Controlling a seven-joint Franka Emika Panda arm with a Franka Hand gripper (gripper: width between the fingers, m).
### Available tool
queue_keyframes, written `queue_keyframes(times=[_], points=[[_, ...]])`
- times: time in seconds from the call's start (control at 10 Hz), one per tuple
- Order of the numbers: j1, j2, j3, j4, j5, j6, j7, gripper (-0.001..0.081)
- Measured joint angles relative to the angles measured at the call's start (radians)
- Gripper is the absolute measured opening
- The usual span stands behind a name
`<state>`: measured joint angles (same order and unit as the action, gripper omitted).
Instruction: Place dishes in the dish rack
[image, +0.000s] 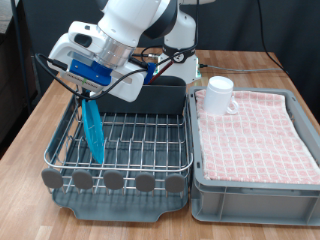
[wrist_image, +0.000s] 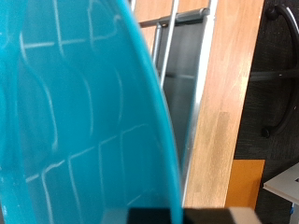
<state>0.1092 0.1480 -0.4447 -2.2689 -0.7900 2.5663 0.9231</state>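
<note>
Landmark = dish rack (image: 130, 140), the silver wire grid in a dark tray filling the exterior view's left half.

Just beside the rack, on the exterior view's right: grey crate (image: 250, 195) lined w/ pink-checked cloth (image: 255, 135). White mug (image: 220, 95) stands upside down on the cloth at the crate's far corner, well apart from the arm. Spoon not visible in either view.

Plate (image: 93, 130) is over the rack's left part, on edge, near vertical, lower rim down among the wires; can't tell if it rests there yet. In the wrist view it fills most of the pic as a broad teal face (wrist_image: 75, 112) w/ rack wires beyond.

Gripper (image: 88, 92) sits right above the rack, at the plate's top rim. Looks clamped on the rim, fingers mostly hidden by the hand in the exterior view, so that's a judgement.

Handling, my guess: plate stiff, smooth, prob. slippery; light if plastic, breakable if ceramic. Rim pinch is the only practical hold; a slot between wires should keep it upright. Mug: handle or wall.
</note>
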Motion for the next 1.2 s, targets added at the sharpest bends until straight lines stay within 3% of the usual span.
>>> queue_keyframes(times=[0.2, 0.4, 0.5, 0.6, 0.7, 0.8, 1.0, 1.2], points=[[0.001, 0.000, 0.000, 0.015, 0.017, -0.019, 0.008, 0.0018], [0.004, -0.007, 0.008, 0.049, 0.050, -0.077, -0.006, 0.0377], [0.006, -0.018, 0.015, 0.069, 0.084, -0.115, -0.027, 0.0377], [0.007, -0.036, 0.023, 0.089, 0.150, -0.152, -0.072, 0.0547], [0.007, -0.060, 0.030, 0.106, 0.240, -0.179, -0.134, 0.0547], [0.007, -0.086, 0.034, 0.119, 0.321, -0.202, -0.185, 0.0743], [0.009, -0.140, 0.041, 0.136, 0.475, -0.231, -0.275, 0.0790], [0.015, -0.188, 0.051, 0.174, 0.568, -0.322, -0.320, 0.0800]])
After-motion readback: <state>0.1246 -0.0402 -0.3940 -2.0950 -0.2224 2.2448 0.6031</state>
